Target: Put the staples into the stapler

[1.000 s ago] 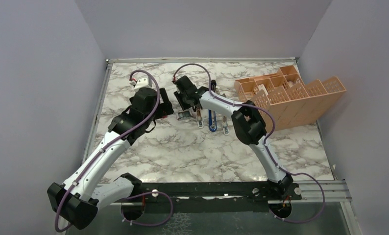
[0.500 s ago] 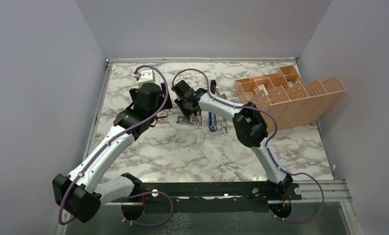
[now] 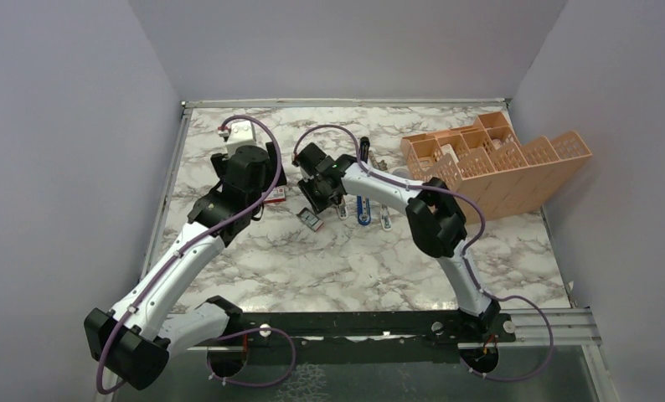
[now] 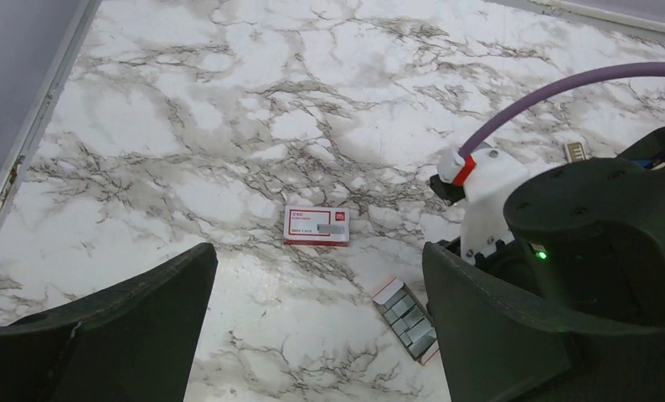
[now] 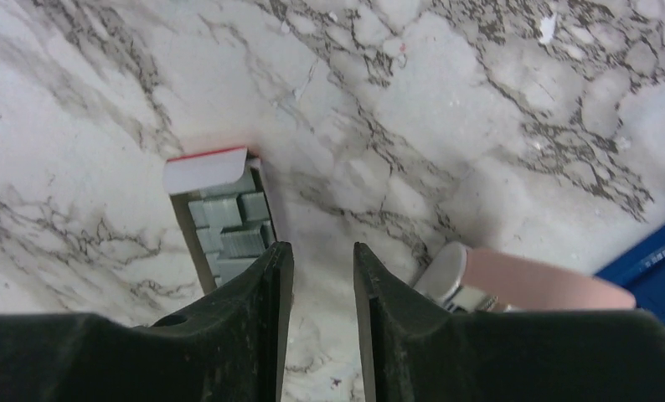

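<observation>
While the right claw hovers with fingers a narrow slit apart, gripping nothing, one fingertip overlaps the open tray holding the staples, short grey strips lying jumbled. Bare marble tabletop spreads toward the arms. Just right of that claw, the blue stapler lies flat. Spread wide, the left claw hangs above the red-and-white box.
</observation>
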{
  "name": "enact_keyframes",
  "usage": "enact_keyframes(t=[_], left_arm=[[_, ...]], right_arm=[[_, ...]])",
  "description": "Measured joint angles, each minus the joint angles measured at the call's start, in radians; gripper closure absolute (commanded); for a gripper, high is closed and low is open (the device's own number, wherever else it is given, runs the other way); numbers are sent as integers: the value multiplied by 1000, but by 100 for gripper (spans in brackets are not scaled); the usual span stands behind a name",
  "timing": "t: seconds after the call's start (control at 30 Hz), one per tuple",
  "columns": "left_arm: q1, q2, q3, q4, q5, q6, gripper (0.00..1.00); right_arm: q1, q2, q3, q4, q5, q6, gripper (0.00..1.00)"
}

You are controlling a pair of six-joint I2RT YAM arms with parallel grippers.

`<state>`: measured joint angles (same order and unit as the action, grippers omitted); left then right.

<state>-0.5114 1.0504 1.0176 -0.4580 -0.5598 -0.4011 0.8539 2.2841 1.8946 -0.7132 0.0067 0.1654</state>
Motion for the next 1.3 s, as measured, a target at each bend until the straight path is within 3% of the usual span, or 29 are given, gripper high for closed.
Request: enact_keyframes(t=[0.23,0.47,0.67,0.97,1.3], left_arm=[[2,-29,-11,2,-17,-1,7],[2,-31,-18,4,-18,-1,7],[2,-32,-26,4,-18,-1,7],[2,-31,-27,4,-18,-1,7],[2,-21,-27,4,-18,0,7]], right_arm=[[39,-122,-97,35,41,-6,80],[70,-127,-97,71,40,-33,71],[82,-98,-87,101,41,-54,77],[93,-74,-88,170,50,-82,67],[97,-40,-88,196,51,-95,69]])
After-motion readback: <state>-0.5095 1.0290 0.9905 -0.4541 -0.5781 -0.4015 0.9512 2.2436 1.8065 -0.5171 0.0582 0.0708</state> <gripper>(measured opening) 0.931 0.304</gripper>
